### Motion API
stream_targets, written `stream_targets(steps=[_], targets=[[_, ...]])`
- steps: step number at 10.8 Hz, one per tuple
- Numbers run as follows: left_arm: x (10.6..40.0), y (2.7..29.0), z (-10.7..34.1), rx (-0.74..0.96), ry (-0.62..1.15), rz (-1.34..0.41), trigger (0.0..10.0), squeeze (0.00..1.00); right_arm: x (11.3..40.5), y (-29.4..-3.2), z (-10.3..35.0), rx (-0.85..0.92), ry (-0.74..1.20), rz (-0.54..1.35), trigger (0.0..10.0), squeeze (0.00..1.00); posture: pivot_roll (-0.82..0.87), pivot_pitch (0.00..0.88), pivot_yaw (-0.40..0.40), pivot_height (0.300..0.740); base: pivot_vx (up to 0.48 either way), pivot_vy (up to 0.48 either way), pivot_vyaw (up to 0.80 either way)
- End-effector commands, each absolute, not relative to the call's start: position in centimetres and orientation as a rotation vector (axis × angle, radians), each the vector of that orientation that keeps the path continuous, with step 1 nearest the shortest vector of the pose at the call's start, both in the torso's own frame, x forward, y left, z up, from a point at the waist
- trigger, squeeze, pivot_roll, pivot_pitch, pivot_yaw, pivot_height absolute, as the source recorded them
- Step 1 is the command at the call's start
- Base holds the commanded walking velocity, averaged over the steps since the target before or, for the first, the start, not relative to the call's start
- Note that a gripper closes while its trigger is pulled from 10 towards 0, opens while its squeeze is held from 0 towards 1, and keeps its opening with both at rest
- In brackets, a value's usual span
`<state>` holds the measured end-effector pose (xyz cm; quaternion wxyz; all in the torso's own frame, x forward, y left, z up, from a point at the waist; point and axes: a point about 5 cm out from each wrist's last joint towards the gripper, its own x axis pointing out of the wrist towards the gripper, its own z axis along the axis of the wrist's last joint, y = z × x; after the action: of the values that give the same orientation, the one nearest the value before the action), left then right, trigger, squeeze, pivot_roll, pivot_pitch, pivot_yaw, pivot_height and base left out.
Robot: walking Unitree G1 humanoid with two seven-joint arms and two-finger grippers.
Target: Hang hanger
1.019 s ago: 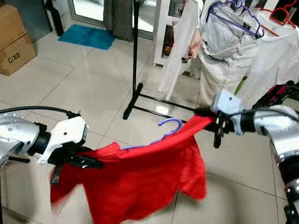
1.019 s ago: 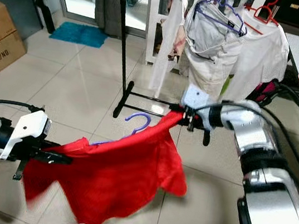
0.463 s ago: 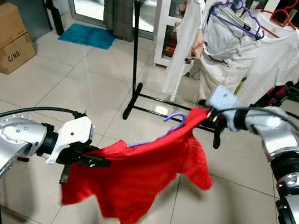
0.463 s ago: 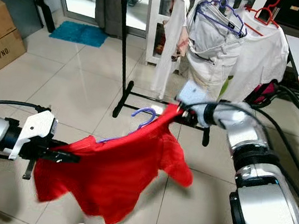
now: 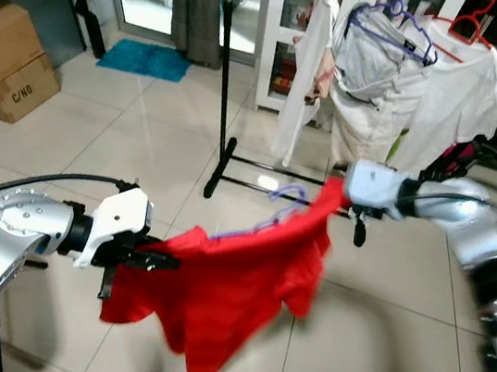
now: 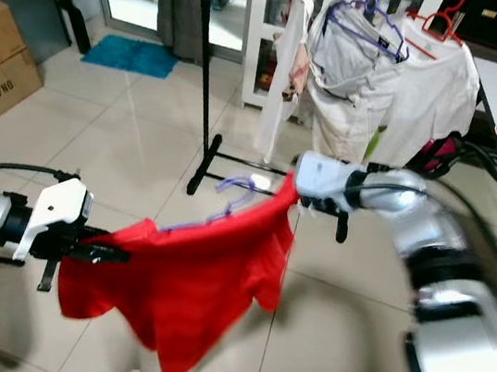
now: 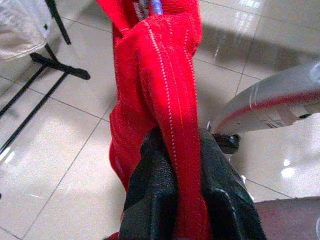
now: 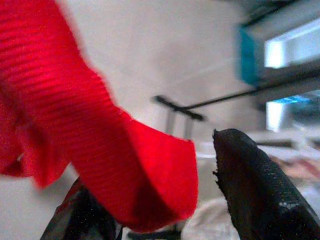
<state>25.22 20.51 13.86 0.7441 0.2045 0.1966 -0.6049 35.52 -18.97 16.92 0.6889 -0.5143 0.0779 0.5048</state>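
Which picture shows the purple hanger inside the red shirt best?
The left eye view: the thin purple plastic hanger has its hook sticking up from the red cloth shirt. The right eye view shows the same, blurrier. The left wrist view catches a purple sliver.
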Motion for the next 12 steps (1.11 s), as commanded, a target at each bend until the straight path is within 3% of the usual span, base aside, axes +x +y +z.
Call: stream_targets(steps=[1,4,7,10,12], targets=[[25.1,20.4,14.1,0.473,0.445,-1.358,0.0,0.0,34.7,-19.6,16.1,-1.177,0.287,1.234,10.0,0.0,-0.02,0.023,0.006,0.74,0.0,0.0,0.0],[24.7,20.3,14.2,0.462,0.45,-1.389,0.0,0.0,33.5,-21.9,15.7,-1.04,0.558,1.34,10.0,0.0,-0.01,0.017,0.001,0.74,0.0,0.0,0.0],[24.5,19.7,15.1,0.361,0.387,-1.431,0.0,0.0,33.3,-22.6,16.4,-0.546,0.578,1.393,10.0,0.0,-0.01,0.023,-0.006,0.74,0.0,0.0,0.0],[25.5,21.5,15.3,0.336,0.367,-1.273,0.0,0.0,34.1,-24.2,17.4,-0.57,0.437,1.136,10.0,0.0,-0.01,0.035,-0.005,0.74,0.0,0.0,0.0],[25.6,21.7,15.6,0.309,0.356,-1.254,0.0,0.0,33.6,-25.4,17.9,-0.543,0.377,1.084,10.0,0.0,-0.01,0.037,-0.001,0.74,0.0,0.0,0.0]])
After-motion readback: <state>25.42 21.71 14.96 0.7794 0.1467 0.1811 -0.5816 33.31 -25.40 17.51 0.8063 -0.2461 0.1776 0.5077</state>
